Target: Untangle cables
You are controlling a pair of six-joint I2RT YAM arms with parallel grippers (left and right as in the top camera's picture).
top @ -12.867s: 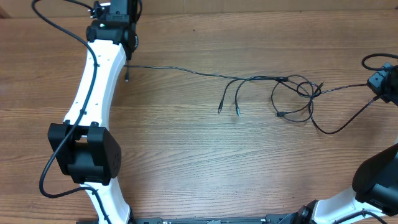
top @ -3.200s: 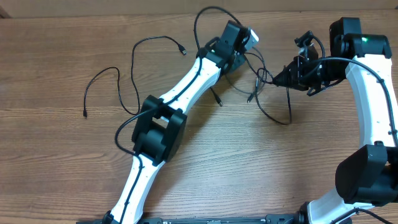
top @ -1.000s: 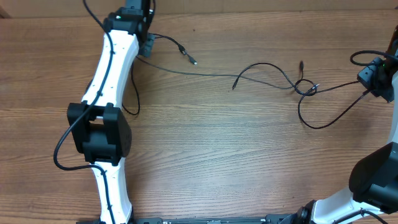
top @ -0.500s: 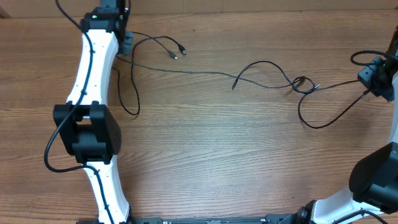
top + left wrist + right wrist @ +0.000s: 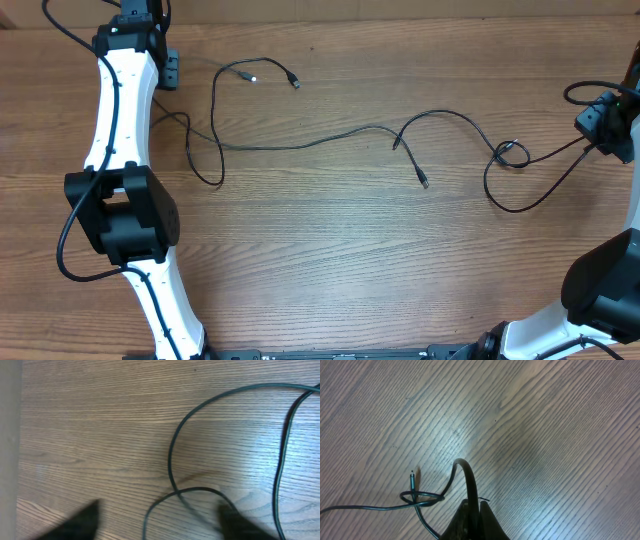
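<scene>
Since half a second ago my left arm has swung further toward the table's far left corner, and the cables (image 5: 300,145) it had drawn taut now lie slack. My left gripper (image 5: 160,522) stands wide, both fingertips dark at the bottom of the wrist view, with nothing pinched. A bend of cord lies on the wood between and beyond them. My right gripper (image 5: 475,510) is closed on one cord, which arches up out of the fingers. Just beyond, that cord runs into a small loop (image 5: 422,497), perhaps a loose knot, though it is too thin to tell. Further out, the cables trail across the table (image 5: 330,260), with one plug (image 5: 424,183) lying free near the middle.
</scene>
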